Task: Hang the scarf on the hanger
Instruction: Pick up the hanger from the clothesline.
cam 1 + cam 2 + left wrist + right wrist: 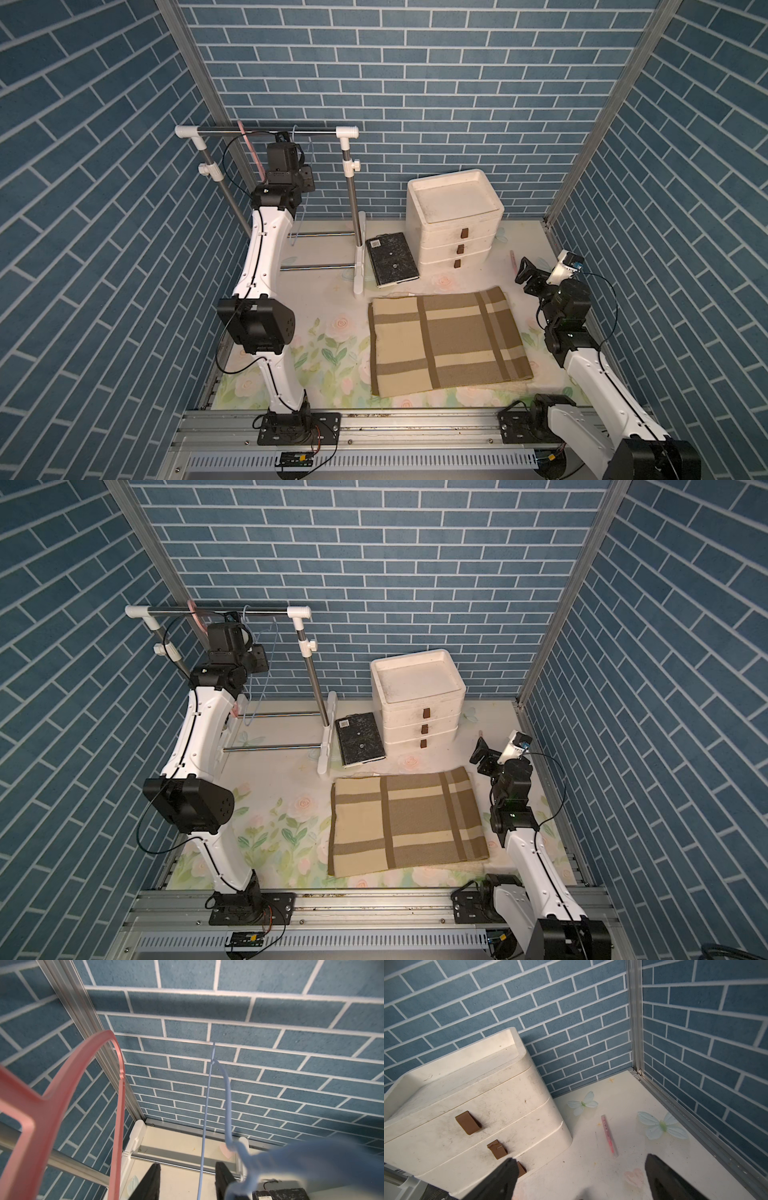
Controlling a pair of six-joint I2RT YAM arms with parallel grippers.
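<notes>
Behind the plaid scarf, black book, white barcode label, print illegible.

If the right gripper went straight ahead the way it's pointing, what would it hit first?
The right gripper would probably meet the blue brick back wall; depth is unclear. The drawer unit stands off to one side.

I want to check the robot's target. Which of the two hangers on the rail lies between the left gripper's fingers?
The blue hanger: its thin bar passes between the fingers of the left gripper, while the pink hanger hangs outside them.
</notes>
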